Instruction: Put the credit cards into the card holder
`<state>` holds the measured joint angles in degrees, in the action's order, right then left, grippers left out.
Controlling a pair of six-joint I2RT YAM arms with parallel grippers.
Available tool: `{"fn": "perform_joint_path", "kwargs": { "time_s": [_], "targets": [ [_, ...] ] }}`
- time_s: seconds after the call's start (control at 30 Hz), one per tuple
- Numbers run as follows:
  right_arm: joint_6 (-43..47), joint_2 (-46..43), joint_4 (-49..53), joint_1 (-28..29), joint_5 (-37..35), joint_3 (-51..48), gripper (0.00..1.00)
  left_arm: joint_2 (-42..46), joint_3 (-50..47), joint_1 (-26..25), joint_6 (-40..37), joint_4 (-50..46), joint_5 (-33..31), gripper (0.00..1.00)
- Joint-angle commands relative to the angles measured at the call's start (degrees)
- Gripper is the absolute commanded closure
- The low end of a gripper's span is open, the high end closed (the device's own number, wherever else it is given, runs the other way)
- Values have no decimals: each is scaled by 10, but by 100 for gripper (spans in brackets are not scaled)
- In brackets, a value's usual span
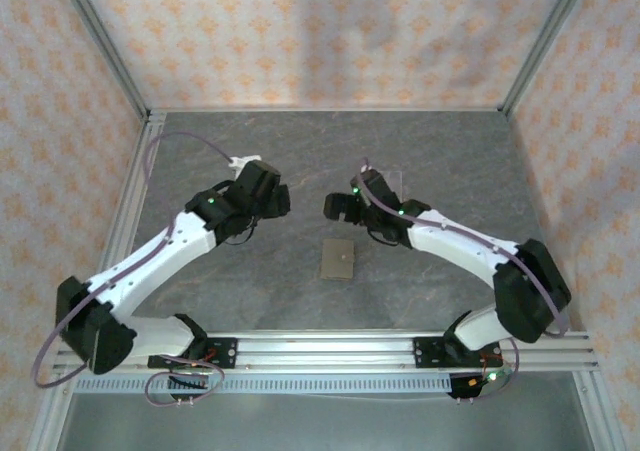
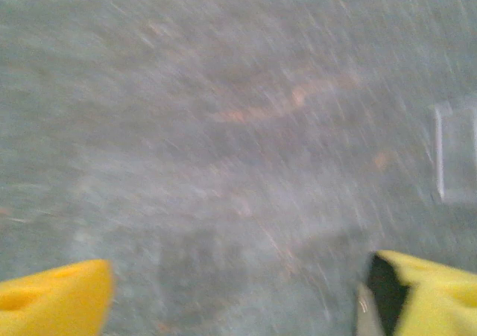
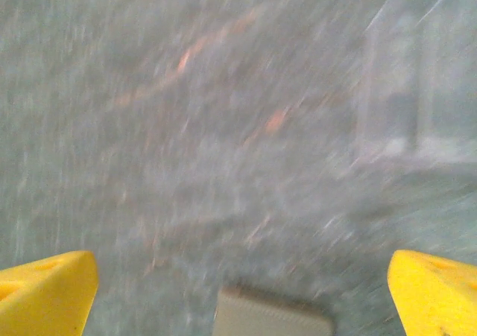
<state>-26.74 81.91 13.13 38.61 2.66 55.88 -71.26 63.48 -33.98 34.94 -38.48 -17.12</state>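
Resting near the spread right gripper [image 1: 329, 207], card holder [image 1: 338, 259] untouched

Your left gripper [image 1: 278, 199] hangs beyond and left of the card holder [image 1: 338, 259], your right gripper [image 1: 332, 207] just beyond it. Both arms bend inward, jaws spread wide, empty.

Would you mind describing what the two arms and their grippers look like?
The left arm and right arm have white links, black joints, green lights and looping purple cables. The left gripper and right gripper have yellow wedge-shaped fingers.
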Motion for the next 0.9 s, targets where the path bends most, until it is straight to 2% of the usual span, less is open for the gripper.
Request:
{"fn": "perform_joint_path", "kwargs": {
  "time_s": [0.0, 0.07, 0.17, 0.23, 0.3, 0.37, 0.4, 0.43, 0.47, 0.5, 0.57, 0.67, 0.77, 0.87],
  "targets": [
    [22, -38, 35, -19, -151, 25, 1, 30, -18, 3, 37, -16, -257, 0],
    [28, -54, 43, -36, -202, 26, 1, 34, -33, 3, 47, -5, -365, 0],
    [14, -76, 51, -67, -302, 17, 1, 16, -81, 5, -11, 85, -461, 0],
    [29, -91, 14, -90, -344, -17, 1, -23, -84, 8, -24, 97, -517, 1],
    [69, -105, -61, -112, -366, -66, 0, -71, -77, 9, 65, 38, -625, 1],
    [126, -122, -171, -134, -359, -131, 0, -127, -50, 19, 286, -136, -707, 1],
    [157, -129, -242, -145, -352, -171, 0, -171, -28, 19, 477, -291, -743, 1],
    [175, -133, -301, -158, -350, -207, 0, -230, -8, 17, 712, -487, -791, 0],
    [177, -133, -347, -170, -349, -230, 0, -286, 6, 17, 885, -641, -801, 0],
    [176, -131, -382, -185, -336, -252, 0, -328, 33, 34, 862, -647, -799, 0],
    [162, -116, -404, -213, -317, -266, 0, -374, 45, 39, 871, -647, -799, 1],
    [147, -90, -398, -233, -294, -262, 0, -351, 19, 24, 926, -647, -799, 1],
    [147, -81, -390, -237, -282, -253, 0, -311, 33, 13, 861, -647, -798, 1],
    [150, -80, -394, -238, -278, -252, 0, -259, 68, -6, 763, -645, -799, 1]
  ]
}}
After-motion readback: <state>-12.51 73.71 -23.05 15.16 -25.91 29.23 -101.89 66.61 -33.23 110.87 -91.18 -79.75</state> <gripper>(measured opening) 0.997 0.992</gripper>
